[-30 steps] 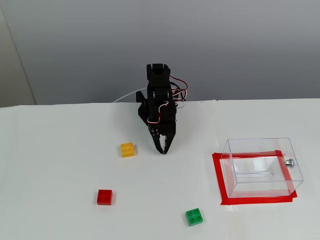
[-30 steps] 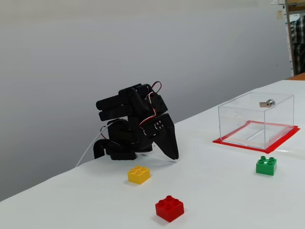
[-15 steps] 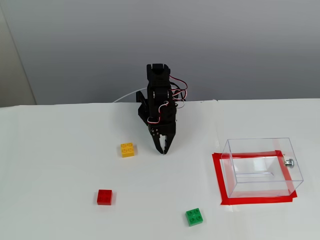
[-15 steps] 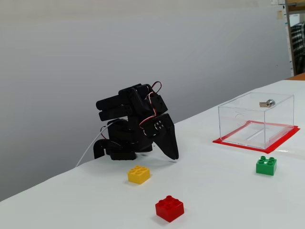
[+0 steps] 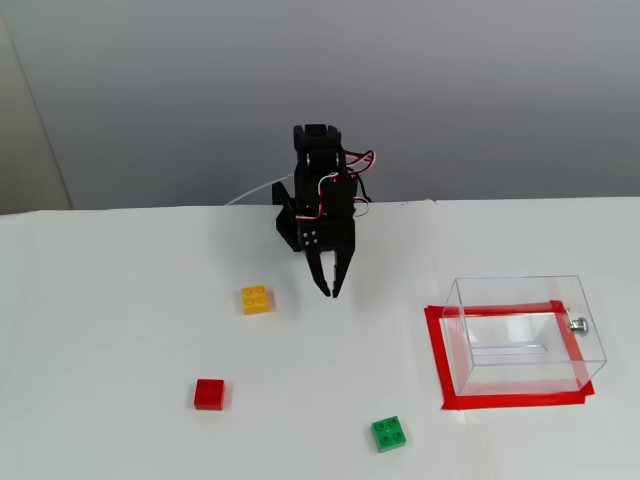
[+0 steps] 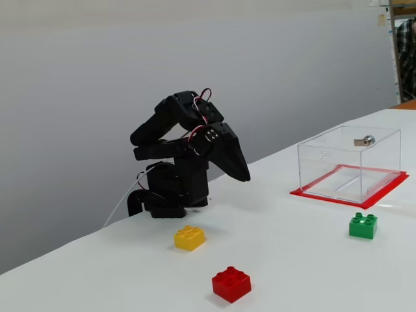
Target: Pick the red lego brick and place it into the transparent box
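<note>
Lifted off the table since 1 second ago, the pincer (image 6: pixel 242 174) hangs empty, fingers nearly together, clearing room to swing. Red lego brick (image 5: pixel 209 393) lies well below-left; transparent box (image 5: pixel 524 333) sits right.

I stand on a plain white worktop (image 5: pixel 120 300) under soft, even light. Behind it rises a bare grey wall (image 5: pixel 450 90), with a paler strip (image 5: pixel 25 150) at its left edge. Right of the wall stands what may be shelving (image 6: pixel 404 52).
</note>
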Motion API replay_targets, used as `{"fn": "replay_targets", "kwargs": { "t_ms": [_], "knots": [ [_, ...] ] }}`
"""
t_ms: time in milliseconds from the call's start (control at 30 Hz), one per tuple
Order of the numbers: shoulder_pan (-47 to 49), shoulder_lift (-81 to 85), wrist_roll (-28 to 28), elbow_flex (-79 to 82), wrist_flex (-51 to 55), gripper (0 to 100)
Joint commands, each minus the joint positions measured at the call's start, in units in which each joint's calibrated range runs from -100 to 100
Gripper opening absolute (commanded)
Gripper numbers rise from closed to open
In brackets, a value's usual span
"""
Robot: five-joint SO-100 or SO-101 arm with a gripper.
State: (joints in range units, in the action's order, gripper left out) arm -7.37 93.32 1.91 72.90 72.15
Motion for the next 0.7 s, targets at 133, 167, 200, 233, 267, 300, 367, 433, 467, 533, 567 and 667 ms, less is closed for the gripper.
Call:
{"fn": "replay_targets", "kwargs": {
  "t_ms": [133, 167, 200, 233, 267, 300, 367, 433, 467, 533, 567, 667],
  "knots": [
    [-2.79, -14.36, -3.0, -10.79, -1.65, 2],
    [-3.39, -15.89, -3.42, -11.78, -2.35, 2],
    [-4.13, -17.5, -3.78, -13.05, -3.05, 2],
    [-4.79, -19.11, -4.15, -14.4, -3.74, 2],
    [-5.46, -20.73, -4.41, -15.76, -4.44, 2],
    [-6.2, -22.51, -4.46, -17.48, -4.87, 2],
    [-8.12, -26.33, -4.31, -21.46, -4.7, 2],
    [-10.11, -30.74, -4.2, -26.07, -4.35, 2],
    [-10.63, -33.2, -4.2, -28.06, -4.35, 2],
    [-11.22, -38.04, -4.2, -31.67, -4.27, 2],
    [-11.45, -40.16, -4.15, -33.57, -4.27, 2],
    [-12.85, -46.1, -4.1, -38.73, -4.18, 2]
  ]
}}
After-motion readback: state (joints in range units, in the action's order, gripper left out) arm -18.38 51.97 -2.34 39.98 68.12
